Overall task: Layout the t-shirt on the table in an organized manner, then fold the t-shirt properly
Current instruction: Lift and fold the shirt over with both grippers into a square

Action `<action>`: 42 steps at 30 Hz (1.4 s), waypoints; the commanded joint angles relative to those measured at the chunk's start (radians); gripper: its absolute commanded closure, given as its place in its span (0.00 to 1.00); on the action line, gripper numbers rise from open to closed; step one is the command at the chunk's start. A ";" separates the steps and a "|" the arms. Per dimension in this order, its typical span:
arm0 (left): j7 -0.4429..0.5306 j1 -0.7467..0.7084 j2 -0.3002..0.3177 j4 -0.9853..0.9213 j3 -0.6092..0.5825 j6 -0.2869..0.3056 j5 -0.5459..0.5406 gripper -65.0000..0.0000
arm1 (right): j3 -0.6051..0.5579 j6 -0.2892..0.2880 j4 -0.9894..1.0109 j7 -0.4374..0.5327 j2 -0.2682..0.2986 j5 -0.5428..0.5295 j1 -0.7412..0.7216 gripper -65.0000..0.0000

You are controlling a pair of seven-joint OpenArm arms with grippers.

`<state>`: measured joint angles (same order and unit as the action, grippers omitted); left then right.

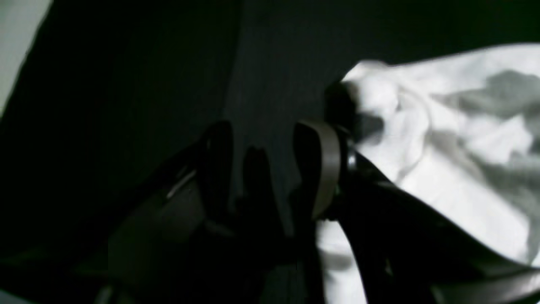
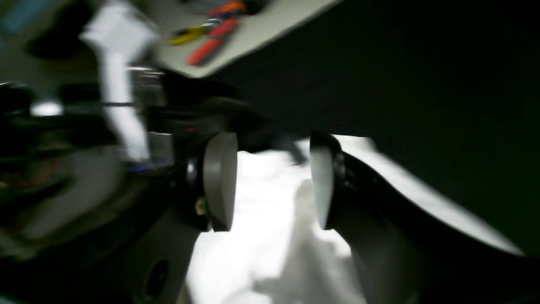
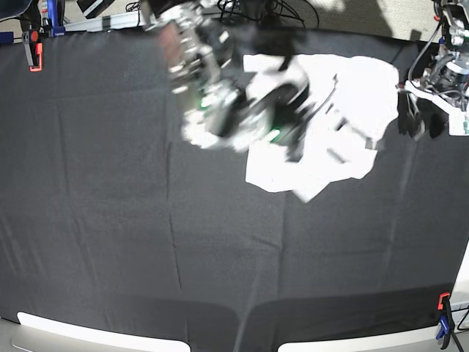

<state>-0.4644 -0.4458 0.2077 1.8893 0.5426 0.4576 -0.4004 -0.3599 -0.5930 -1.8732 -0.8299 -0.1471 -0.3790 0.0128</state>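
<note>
The t-shirt (image 3: 352, 95) lies crumpled and white on the far right part of the black table (image 3: 146, 220); no print shows. My right gripper (image 2: 270, 181) is open, its grey pads (image 2: 219, 181) wide apart high above the white cloth (image 2: 261, 236). In the base view that arm is motion-blurred over the shirt's left part (image 3: 282, 136). My left gripper (image 1: 270, 169) is open and empty over bare black cloth, with the shirt's edge (image 1: 443, 139) just to the right of one finger (image 1: 327, 164). In the base view it sits by the shirt's right edge (image 3: 414, 121).
Red-and-blue clamps stand at the far left corner (image 3: 33, 55) and near right corner (image 3: 442, 323). Cables and gear lie beyond the table's far edge (image 3: 256, 11). A light surface with red and yellow tools (image 2: 211, 42) shows in the right wrist view.
</note>
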 commanded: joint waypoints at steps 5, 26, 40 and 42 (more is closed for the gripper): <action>0.031 -0.004 0.009 0.091 0.006 0.047 -0.074 0.81 | 0.140 -0.009 -0.035 0.030 -0.010 0.055 -0.022 0.73; -0.256 -0.196 -0.013 0.076 -0.290 0.241 -0.228 1.00 | 0.150 -0.009 0.596 0.017 0.078 0.205 -0.304 1.00; -0.098 0.019 -0.005 -0.256 -0.286 0.149 0.063 1.00 | 0.150 -0.039 0.465 0.009 0.134 0.218 -0.201 1.00; -0.064 0.061 -0.005 -0.285 -0.286 0.125 0.108 1.00 | 0.150 -0.039 0.394 0.006 0.154 0.215 -0.150 1.00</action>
<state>-0.5224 -0.3889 0.1928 1.5963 0.2489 0.6102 -0.3134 -0.2115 -0.6254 -1.4635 -0.8375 0.0128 -0.1490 -0.1165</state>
